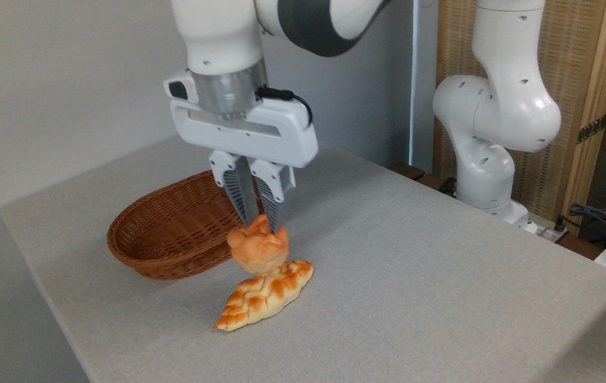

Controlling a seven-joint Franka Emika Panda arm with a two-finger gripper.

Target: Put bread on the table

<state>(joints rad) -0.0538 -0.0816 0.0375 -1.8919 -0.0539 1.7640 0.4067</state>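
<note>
Two fingers of gripper (263, 222) pinch bread (258, 248) by its top; bun hangs above braided loaf (266, 294) lying on table (414, 276), just beside wicker basket (170, 234).

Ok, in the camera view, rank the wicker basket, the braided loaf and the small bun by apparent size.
1. wicker basket, clearly largest.
2. braided loaf.
3. small bun, held in the gripper, smallest.
All sit at similar depth, so the order seems reliable.

Basket (165, 239) partly behind fingers (244, 199), bread (258, 247).
</note>
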